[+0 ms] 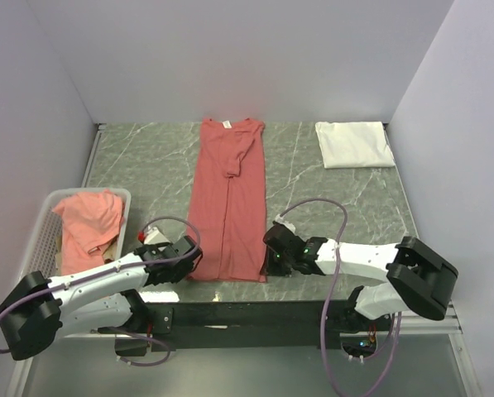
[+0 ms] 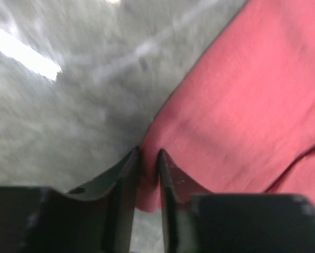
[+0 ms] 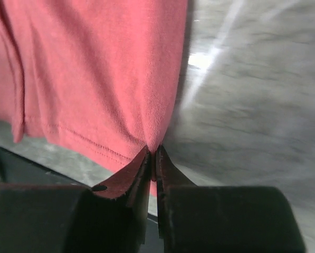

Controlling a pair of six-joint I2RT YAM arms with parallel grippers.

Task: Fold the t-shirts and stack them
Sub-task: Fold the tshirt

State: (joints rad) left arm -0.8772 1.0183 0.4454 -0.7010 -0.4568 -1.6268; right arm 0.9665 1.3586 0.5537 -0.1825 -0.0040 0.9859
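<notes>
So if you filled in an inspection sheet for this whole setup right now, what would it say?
Surface: dark veined table.
Job's things: long salmon t-shirt flat mid-table, folded lengthwise; white t-shirt folded at the far right corner; crumpled salmon t-shirts in the basket.
Clutter: white mesh basket at the left edge; nothing else seen.
End effectors: left end effector pinches the long shirt's near left corner; right end effector pinches its near right corner.
Cables: purple left cable and right cable loop above their arms.
Surroundings: plain pale walls on three sides.
</notes>
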